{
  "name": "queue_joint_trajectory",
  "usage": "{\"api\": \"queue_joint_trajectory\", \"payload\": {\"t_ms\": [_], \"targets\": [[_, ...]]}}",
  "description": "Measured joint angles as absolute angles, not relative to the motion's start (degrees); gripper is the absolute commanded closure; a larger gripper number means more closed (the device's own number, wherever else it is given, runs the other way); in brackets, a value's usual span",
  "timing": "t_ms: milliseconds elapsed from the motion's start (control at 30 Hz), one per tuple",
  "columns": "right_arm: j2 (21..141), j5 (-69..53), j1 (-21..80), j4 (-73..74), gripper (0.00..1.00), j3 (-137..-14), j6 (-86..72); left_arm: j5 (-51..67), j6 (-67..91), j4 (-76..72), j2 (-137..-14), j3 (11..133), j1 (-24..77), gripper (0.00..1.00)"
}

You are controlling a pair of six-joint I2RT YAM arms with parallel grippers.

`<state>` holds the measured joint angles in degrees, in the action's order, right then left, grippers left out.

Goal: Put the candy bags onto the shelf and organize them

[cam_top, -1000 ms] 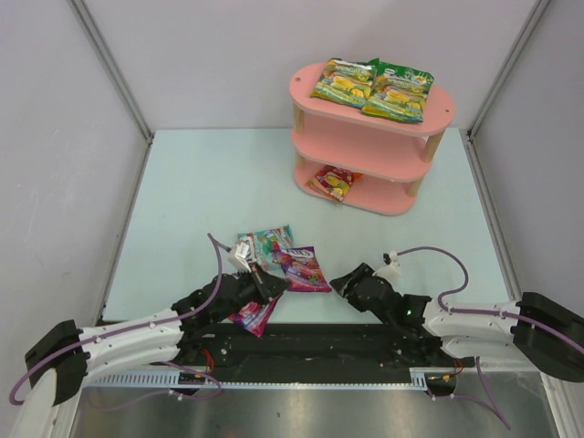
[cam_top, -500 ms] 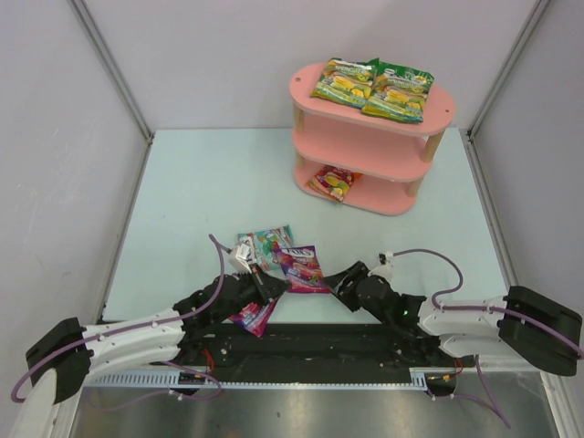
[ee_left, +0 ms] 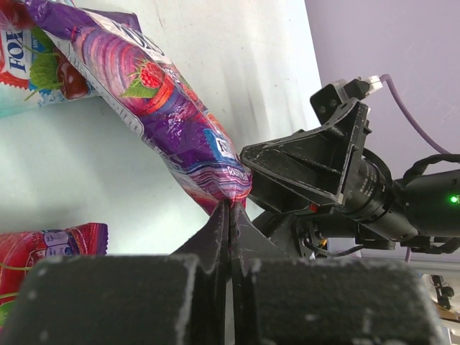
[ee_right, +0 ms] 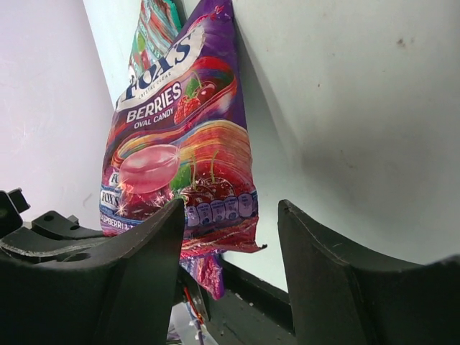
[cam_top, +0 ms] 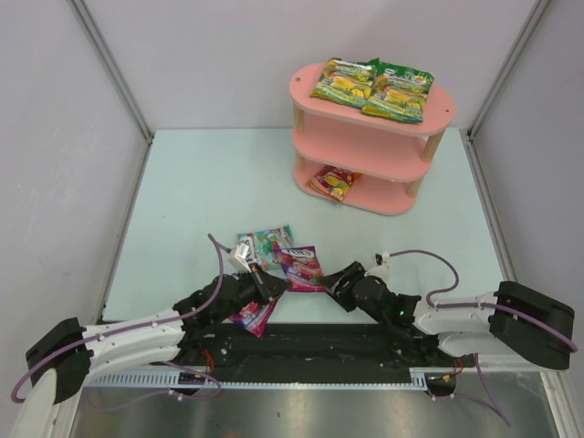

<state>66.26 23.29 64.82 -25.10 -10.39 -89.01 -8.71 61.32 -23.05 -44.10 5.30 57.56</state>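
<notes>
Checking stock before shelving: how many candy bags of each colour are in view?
Green bags: 2
Orange-red bag: 1
Teal bag: 1
Purple bag: 1
Magenta-red bag: 1
Total: 6

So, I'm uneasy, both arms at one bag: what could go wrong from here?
The left fingers pinch the purple bag only by its end seam, so it may slip. The right fingers stand open at the other corner of that same end, about a bag's width from the left ones, and could knock them. The teal bag touching the purple one may drag along.
</notes>
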Motion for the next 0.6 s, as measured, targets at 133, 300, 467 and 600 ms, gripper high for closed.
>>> {"api": "queue_joint_trajectory", "payload": {"t_ms": [133,300,467,600], "targets": [[69.3,23.0,64.8,-28.4,0.46,-10.8,-89.3,-8.6,61.5,-23.3,-44.1,5.2,57.6,1.0],[71.5,23.0,64.8,-30.5,0.58,-11.8,-88.9,-8.6,61.5,-23.2,-42.9,4.5,57.6,1.0],[71.2,24.3,64.8,-29.3,0.8,-12.7,-87.1,-8.8,61.5,-22.9,-41.0,3.5,57.3,1.0],[69.8,25.2,64.8,-27.7,0.96,-13.4,-85.3,-8.8,61.6,-22.5,-40.3,3.0,57.3,1.0]]}}
